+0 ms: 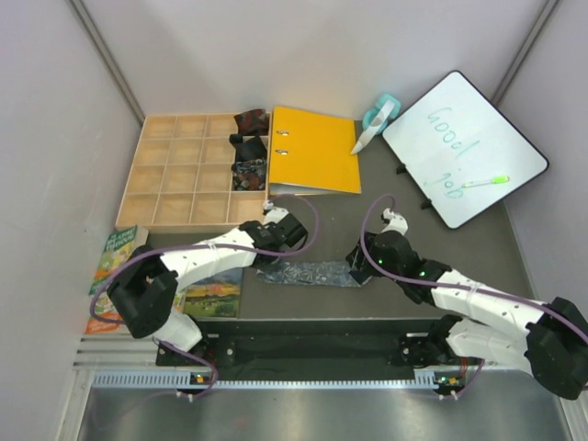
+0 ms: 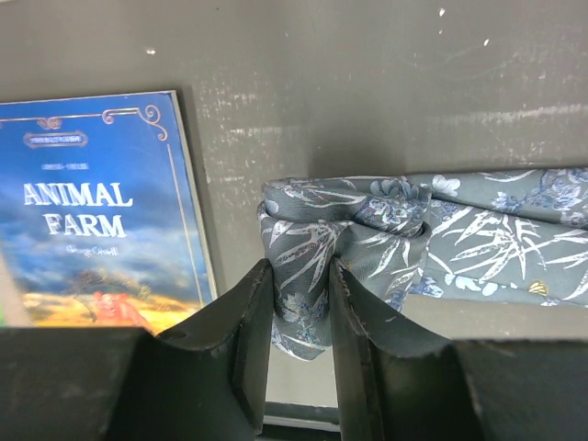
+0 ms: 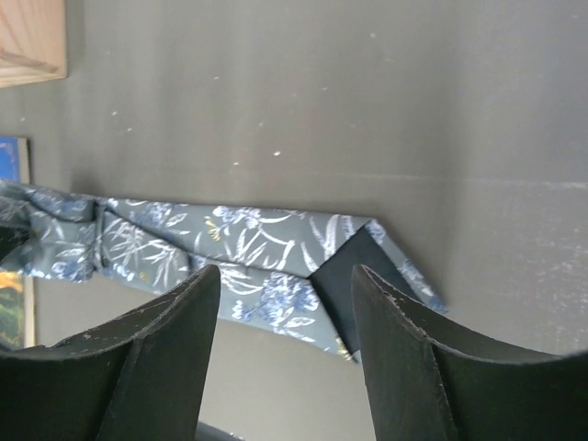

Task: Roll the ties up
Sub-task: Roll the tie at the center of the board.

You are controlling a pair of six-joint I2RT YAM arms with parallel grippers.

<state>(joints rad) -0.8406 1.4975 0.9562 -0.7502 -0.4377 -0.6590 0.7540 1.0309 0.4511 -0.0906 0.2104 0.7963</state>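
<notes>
The left claw (image 2: 301,273) pinches the bunched end of the grey-blue floral tie (image 2: 478,230), which lies flat on the dark surface (image 3: 367,110) beside an Animal Farm book (image 2: 92,211). The right claw (image 3: 287,280) hangs open over the tie's dark-lined tip, gripping nothing.

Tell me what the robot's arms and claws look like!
The left arm and right arm are white with chunky black joints. A thin purple cable loops along each, and tiny green lights glow on the right one. The left gripper and right gripper each have two thick black fingers with scuffed edges.
</notes>
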